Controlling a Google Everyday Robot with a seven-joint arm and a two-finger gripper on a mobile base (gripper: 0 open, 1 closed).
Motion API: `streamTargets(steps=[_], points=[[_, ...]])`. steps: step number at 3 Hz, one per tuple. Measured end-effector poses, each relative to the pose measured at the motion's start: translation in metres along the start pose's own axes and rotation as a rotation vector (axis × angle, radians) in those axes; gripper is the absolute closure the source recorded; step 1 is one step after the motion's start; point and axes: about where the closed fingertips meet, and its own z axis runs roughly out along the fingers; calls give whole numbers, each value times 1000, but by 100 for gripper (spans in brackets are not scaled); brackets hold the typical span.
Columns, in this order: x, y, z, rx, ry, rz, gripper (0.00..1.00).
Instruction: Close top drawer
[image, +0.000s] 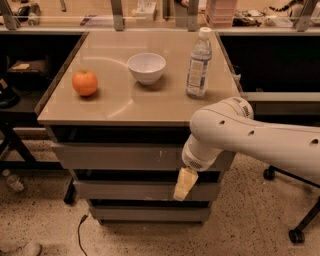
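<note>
Camera view: claw (185, 184) just below the top drawer (115, 156) front, its opening unclear.

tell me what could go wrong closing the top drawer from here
1. The gripper hangs in front of the second drawer, below the top drawer, so a push may land on the wrong front.
2. The arm is near the wide drawer's right end; an off-centre push might skew it.
3. A hard shove could jolt the table and topple the upright bottle or roll the orange.
</note>
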Motion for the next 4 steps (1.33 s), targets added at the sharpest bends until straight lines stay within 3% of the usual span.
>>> streamTargets(steps=[1, 2, 3, 4], points=[[10, 6, -11, -7, 1, 40, 0], [59, 38, -51, -23, 47, 210, 0], [134, 89, -115, 18, 192, 430, 0], [175, 126, -200, 166, 328, 630, 0]])
